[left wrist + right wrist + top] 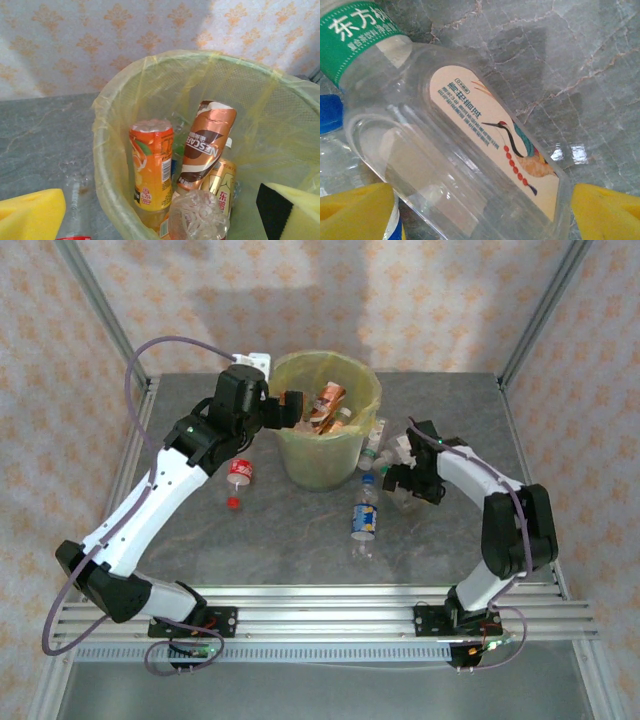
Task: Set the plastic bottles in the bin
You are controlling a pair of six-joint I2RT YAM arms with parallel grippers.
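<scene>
We have several bottles (152, 170) in the bin (300, 465), our left hand (290, 408) wide and empty above it, our right hand (400, 480) straddling a crane-label bottle (470, 145) on the worktop (280, 540), grip unclear, with a blue-label bottle (364, 520) among those left.

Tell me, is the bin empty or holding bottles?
Holding bottles: inside the bin stand an orange-label bottle and a brown-label bottle.

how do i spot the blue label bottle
Find the round pale-green bin with a yellow liner on the grey table. Just in front, slightly right, lies a clear plastic bottle with a blue label. Unlike the bottles bunched beside the bin, it lies alone.
</scene>
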